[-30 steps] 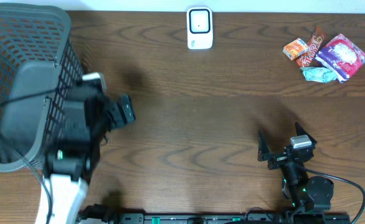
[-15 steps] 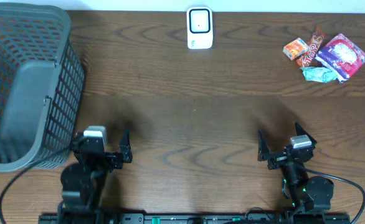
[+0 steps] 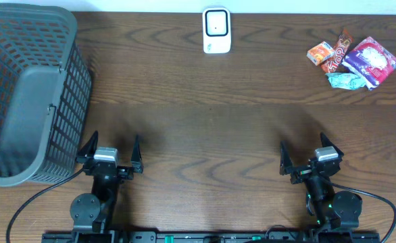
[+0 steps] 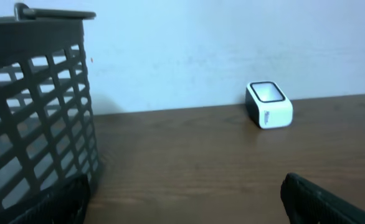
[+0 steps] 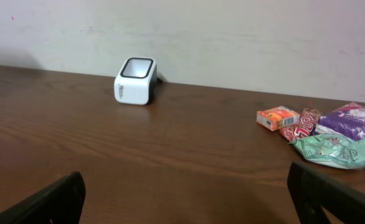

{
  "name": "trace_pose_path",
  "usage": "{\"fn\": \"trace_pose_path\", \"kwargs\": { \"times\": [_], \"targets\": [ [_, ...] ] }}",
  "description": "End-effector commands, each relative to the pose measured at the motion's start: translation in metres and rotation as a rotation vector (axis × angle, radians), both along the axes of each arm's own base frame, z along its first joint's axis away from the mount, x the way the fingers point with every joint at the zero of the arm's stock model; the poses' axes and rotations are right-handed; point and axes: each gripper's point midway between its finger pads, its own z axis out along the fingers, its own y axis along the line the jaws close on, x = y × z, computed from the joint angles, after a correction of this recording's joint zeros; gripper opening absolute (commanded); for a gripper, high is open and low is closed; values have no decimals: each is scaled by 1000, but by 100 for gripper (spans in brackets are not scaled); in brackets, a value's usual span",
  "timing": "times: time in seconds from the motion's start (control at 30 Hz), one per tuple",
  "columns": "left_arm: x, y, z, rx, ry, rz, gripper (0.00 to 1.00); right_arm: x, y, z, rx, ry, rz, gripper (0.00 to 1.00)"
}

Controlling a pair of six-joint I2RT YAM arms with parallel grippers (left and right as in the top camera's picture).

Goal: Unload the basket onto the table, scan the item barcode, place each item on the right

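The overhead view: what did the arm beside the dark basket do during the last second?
The left tool, open and empty, drew back from the rim of the dark grey plastic mesh basket to the near edge of the brown wooden table, taking hold of nothing. The right tool, the white box-shaped scanner and the colourful snack packets stayed put.

L arm [image 3: 95, 202] is the only mover. 1 s ago it stood raised, big in overhead view, across the basket's [image 3: 69, 88] right wall, w/ left gripper [image 3: 114, 143] out past that wall toward the middle of the desk [image 3: 211, 135]. Half a sec ago it had dropped back near desk's front edge, left side, gripper a bit skewed. Now arm sits folded at front edge, gripper squared up, fingers pointing at far edge, just beside basket's front-right corner. Basket wall, prev. partly covered by arm, shows in full.
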Motion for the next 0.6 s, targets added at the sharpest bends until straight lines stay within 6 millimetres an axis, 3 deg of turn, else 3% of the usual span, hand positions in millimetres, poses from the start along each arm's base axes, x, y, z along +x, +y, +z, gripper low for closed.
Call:
{"fn": "trace_pose_path", "kwargs": {
  "times": [0.0, 0.17, 0.57],
  "targets": [
    [2, 0, -11, 22, 7, 1, 98, 0, -3, -1, -15, -4, -14, 99],
    [-1, 0, -48, 27, 156, -5, 98, 0, -3, -1, -15, -4, -14, 99],
    [-1, 3, -48, -14, 161, 18, 98, 0, -3, -1, -15, -4, -14, 99]
  ]
}}
